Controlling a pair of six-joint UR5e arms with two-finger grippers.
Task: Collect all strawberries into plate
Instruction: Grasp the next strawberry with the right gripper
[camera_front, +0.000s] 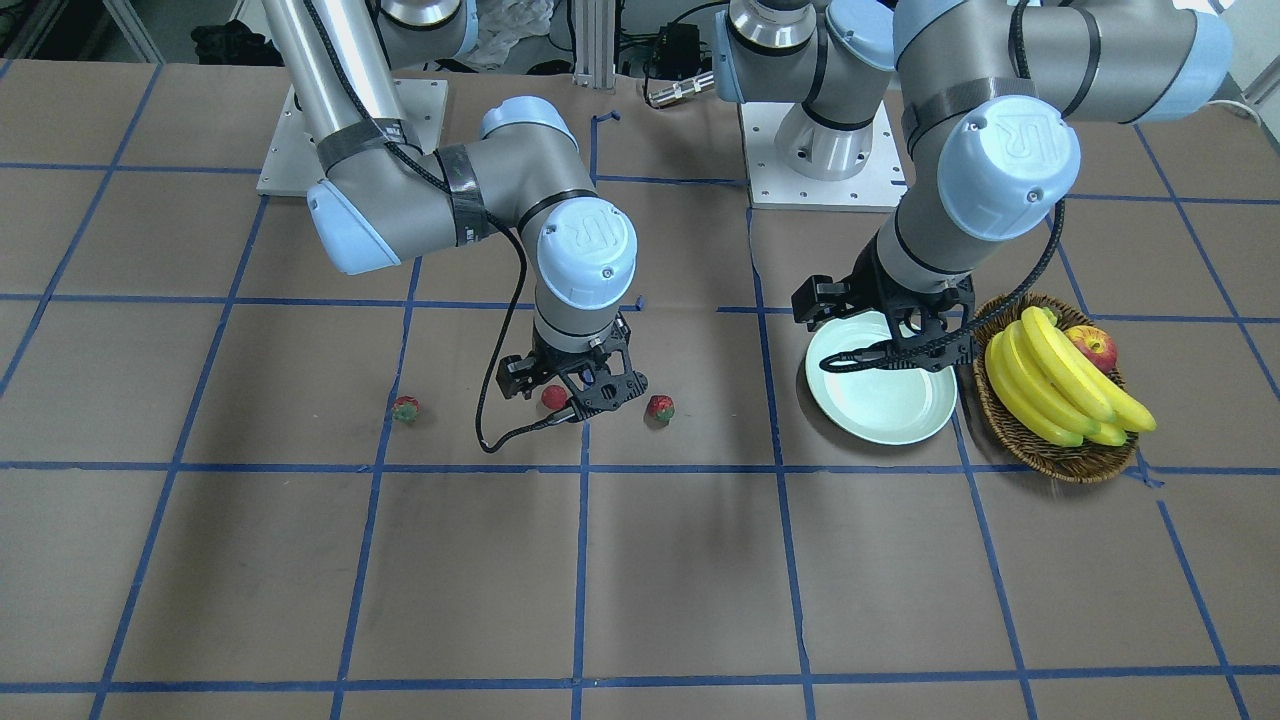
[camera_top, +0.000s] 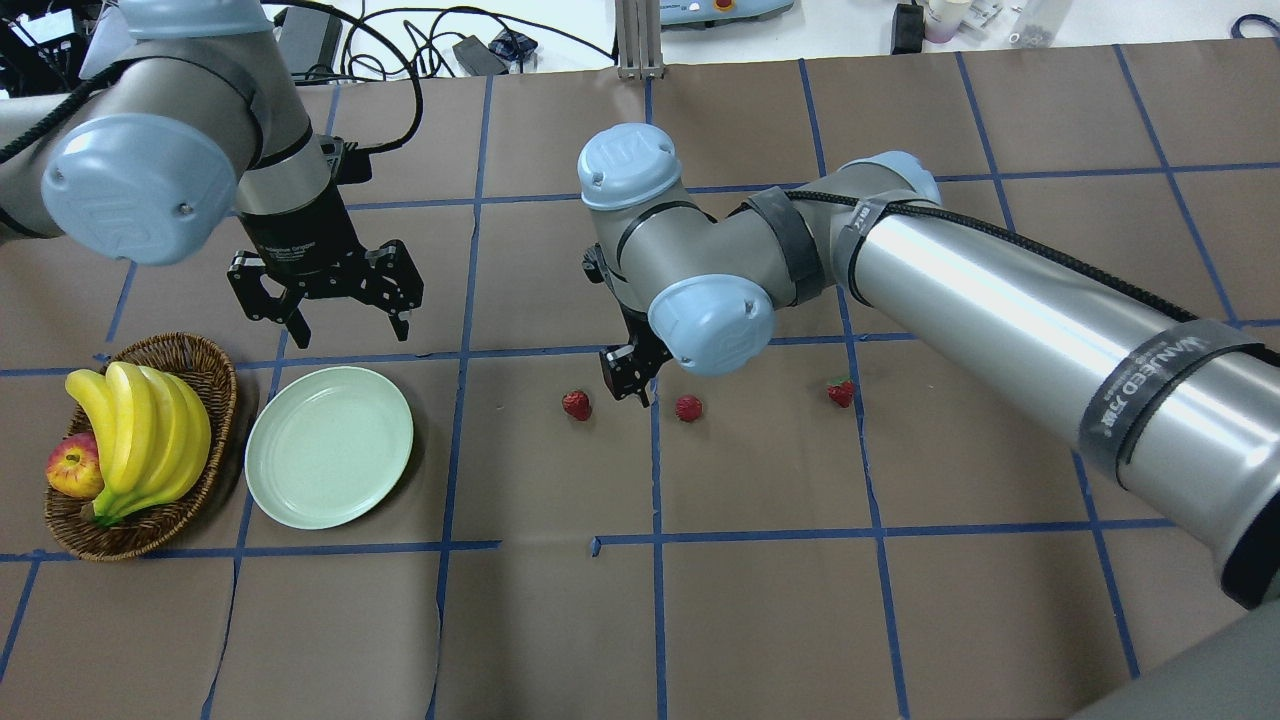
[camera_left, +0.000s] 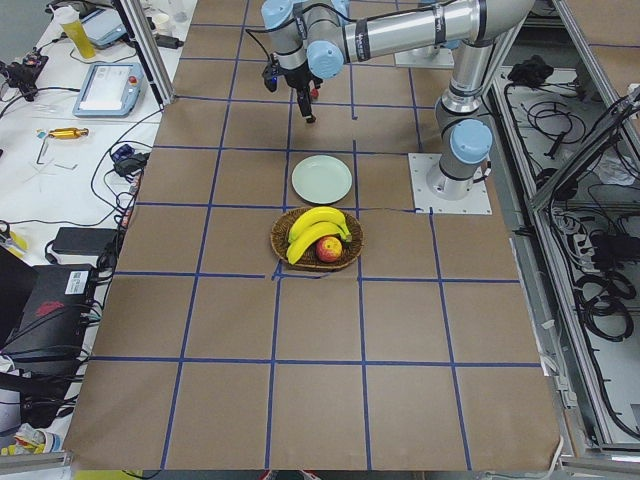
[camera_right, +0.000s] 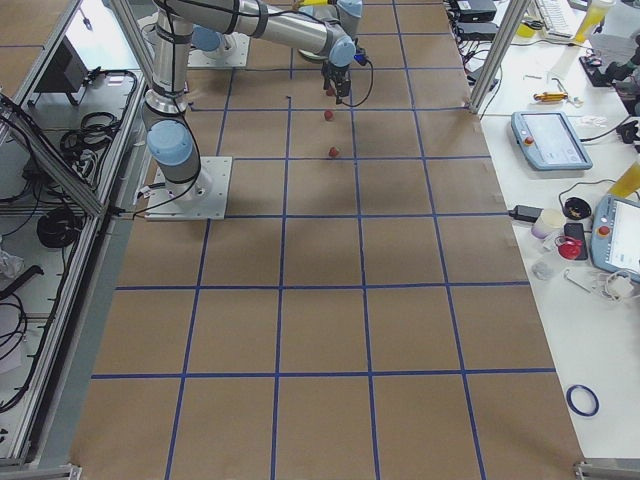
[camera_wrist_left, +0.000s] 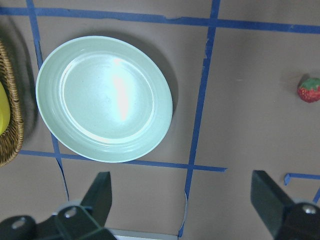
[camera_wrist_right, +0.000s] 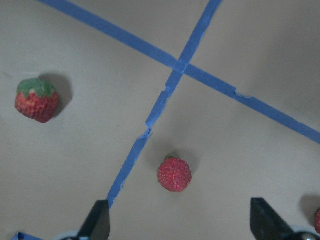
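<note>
Three small red strawberries lie in a row on the brown table: one nearest the plate (camera_top: 576, 404), a middle one (camera_top: 688, 407) and a far one (camera_top: 841, 393). My right gripper (camera_front: 570, 388) is open and hovers just above the middle strawberry (camera_front: 553, 397), which in the right wrist view (camera_wrist_right: 174, 174) lies between the spread fingers (camera_wrist_right: 97, 222). The pale mint-green plate (camera_top: 330, 445) is bare. My left gripper (camera_top: 325, 300) is open and empty, hanging over the plate's robot-side edge; the left wrist view shows the plate (camera_wrist_left: 104, 97) and one strawberry (camera_wrist_left: 310, 90).
A brown wicker basket (camera_top: 215, 400) with bananas (camera_top: 140, 430) and a red-yellow apple (camera_top: 72, 468) stands right beside the plate, on its outer side. Blue tape lines grid the table. Both arm bases stand at the robot's edge of the table.
</note>
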